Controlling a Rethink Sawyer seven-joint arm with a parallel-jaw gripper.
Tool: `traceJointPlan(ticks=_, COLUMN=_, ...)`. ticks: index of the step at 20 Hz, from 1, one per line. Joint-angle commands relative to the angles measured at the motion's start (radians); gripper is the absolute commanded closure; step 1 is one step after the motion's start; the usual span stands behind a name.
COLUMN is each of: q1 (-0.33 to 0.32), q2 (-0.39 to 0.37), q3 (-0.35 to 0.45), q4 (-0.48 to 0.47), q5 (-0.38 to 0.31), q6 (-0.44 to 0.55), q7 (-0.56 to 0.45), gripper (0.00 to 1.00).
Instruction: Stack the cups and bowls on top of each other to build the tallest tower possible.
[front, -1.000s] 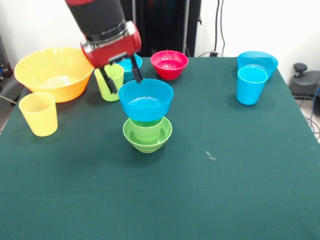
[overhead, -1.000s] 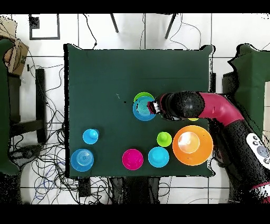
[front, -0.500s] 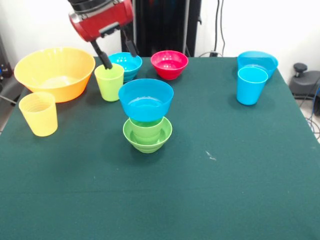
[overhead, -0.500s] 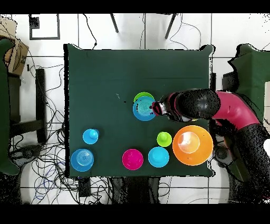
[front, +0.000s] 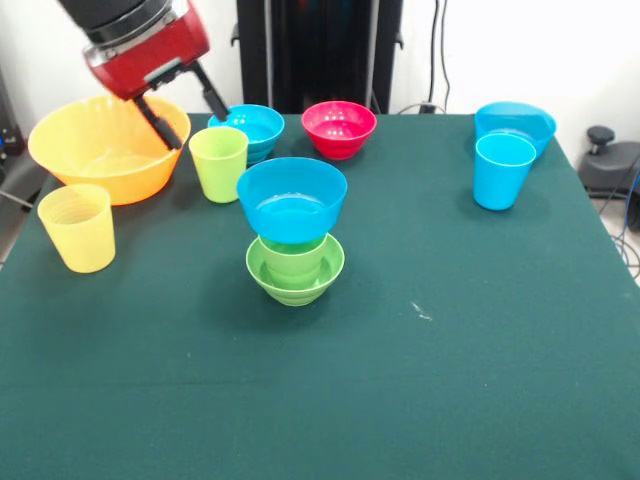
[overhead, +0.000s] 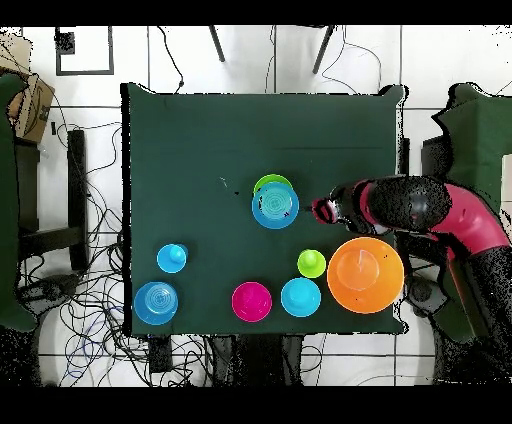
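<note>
From the front view, you have the pincer (front: 182, 102) up at about ten o'clock, its two fingers spread apart and empty, hanging above the gap between the large yellow-orange bowl (front: 108, 146) and the yellow-green cup (front: 219, 163). The tower (front: 293, 235) stands at the middle of the table (front: 450, 350): a small green bowl as base, a green cup nested in it, and a blue bowl (front: 292, 199) seated mouth-up on top. That blue bowl is wider than the cup under it, so it likely rests on the cup's rim alone. I judge the pincer is free for the next piece, perhaps the yellow-green cup just below it. The pale yellow cup (front: 77, 227) waits at nine o'clock, the sky blue cup (front: 503, 170) at two.

From overhead, you see what the front hides: the blue bowl sits slightly off centre, a crescent of the green bowl (overhead: 268, 183) peeking out at twelve o'clock. The red bowl (overhead: 251, 301) lies at six. Here you cannot read the pincer's spread.
</note>
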Motion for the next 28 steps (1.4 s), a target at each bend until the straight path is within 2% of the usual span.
traceJointPlan(ticks=1, q1=0.001, q2=0.131, q3=0.018, q4=-0.049, q5=-0.080, q6=0.068, q7=-0.380, gripper=0.00)
traceJointPlan(ticks=5, q1=-0.026, q2=0.151, q3=0.029, q4=-0.047, q5=-0.089, q6=0.069, q7=-0.412, gripper=0.00)
traceJointPlan(ticks=10, q1=-0.025, q2=0.175, q3=0.031, q4=-0.055, q5=-0.102, q6=0.049, q7=-0.407, gripper=0.00)
traceJointPlan(ticks=15, q1=-0.031, q2=0.158, q3=0.050, q4=-0.028, q5=-0.104, q6=0.056, q7=-0.402, gripper=0.00)
traceJointPlan(ticks=18, q1=-0.042, q2=0.166, q3=0.053, q4=-0.031, q5=-0.130, q6=0.052, q7=-0.439, gripper=0.00)
traceJointPlan(ticks=23, q1=-0.052, q2=0.133, q3=0.067, q4=-0.076, q5=-0.122, q6=0.164, q7=-0.503, gripper=0.00)
traceJointPlan(ticks=28, q1=-0.083, q2=0.160, q3=0.071, q4=-0.084, q5=-0.159, q6=0.162, q7=-0.567, gripper=0.00)
